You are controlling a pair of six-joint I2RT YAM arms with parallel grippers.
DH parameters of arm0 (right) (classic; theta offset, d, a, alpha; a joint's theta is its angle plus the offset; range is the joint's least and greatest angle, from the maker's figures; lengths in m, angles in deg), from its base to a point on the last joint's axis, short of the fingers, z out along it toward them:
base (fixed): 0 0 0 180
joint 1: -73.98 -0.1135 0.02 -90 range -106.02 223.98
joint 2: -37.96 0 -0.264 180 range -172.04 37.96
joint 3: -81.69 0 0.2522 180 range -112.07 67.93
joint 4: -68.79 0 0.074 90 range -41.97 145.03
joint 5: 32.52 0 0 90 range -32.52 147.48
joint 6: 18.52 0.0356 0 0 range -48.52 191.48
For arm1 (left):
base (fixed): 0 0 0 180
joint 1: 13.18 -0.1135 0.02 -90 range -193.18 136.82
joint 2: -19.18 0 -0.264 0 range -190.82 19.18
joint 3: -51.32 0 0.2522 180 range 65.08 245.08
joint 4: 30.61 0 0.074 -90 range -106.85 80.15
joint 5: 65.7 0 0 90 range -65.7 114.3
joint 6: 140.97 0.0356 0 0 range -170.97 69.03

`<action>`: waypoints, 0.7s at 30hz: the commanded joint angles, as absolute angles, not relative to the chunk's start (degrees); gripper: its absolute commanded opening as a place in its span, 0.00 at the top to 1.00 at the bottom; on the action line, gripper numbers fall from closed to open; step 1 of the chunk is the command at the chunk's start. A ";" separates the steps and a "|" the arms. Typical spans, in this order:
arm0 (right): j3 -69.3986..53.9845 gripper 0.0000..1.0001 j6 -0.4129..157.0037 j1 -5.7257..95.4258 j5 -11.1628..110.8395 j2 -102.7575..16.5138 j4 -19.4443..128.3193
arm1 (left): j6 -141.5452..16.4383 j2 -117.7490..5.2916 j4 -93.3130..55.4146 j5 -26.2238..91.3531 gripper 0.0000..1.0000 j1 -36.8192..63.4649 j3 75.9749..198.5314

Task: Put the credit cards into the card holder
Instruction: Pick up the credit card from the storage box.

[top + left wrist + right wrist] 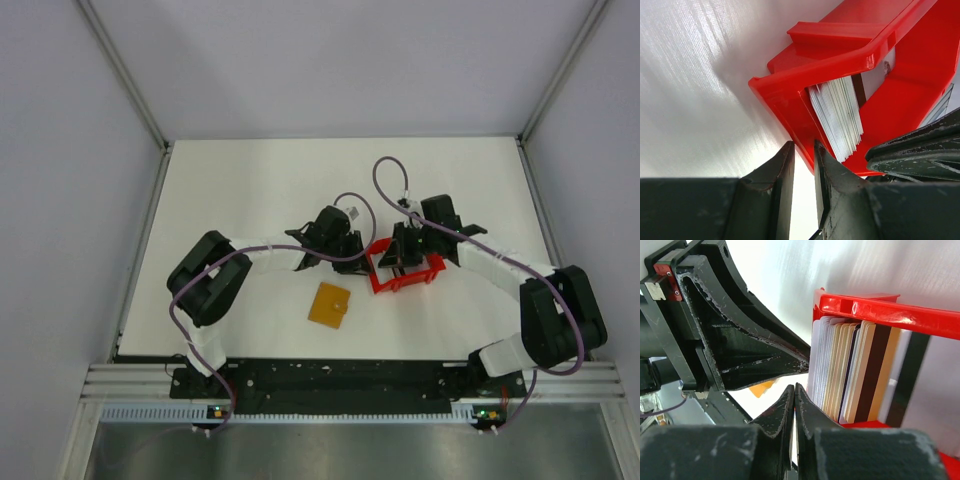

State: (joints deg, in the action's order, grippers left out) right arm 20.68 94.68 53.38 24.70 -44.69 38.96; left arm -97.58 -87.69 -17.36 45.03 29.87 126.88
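Bearing the card holder (330,304), a white table (250,180) sits between grey walls (60,100).

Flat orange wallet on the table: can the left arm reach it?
Probably yes. The flat orange-brown leather-like wallet lies in the open on the white table, close to the left arm, with nothing on it.

- No lettering, brand, number or sign is legible in any view.
- The credit cards (850,370) in the red tray (890,310) show only blank edges.
- The card holder (330,304), at 8 o'clock from the tray, shows a plain face.
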 commanded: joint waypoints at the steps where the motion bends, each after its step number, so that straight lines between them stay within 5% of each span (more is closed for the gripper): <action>1: 18.62 0.97 93.55 53.41 24.78 -42.90 38.16 | -97.73 -87.00 -20.71 45.22 0.74 30.07 127.49; 3: 18.53 0.69 93.28 53.94 28.45 -41.42 37.63 | -97.82 -86.91 -20.71 45.14 0.74 30.07 127.40; 7: 17.04 0.45 90.91 53.94 39.36 -40.00 34.38 | -97.82 -86.91 -20.80 45.22 0.74 30.07 127.22; 21: 16.16 0.41 89.76 54.11 32.61 -51.07 37.01 | -97.82 -86.99 -20.98 45.40 0.74 30.07 127.22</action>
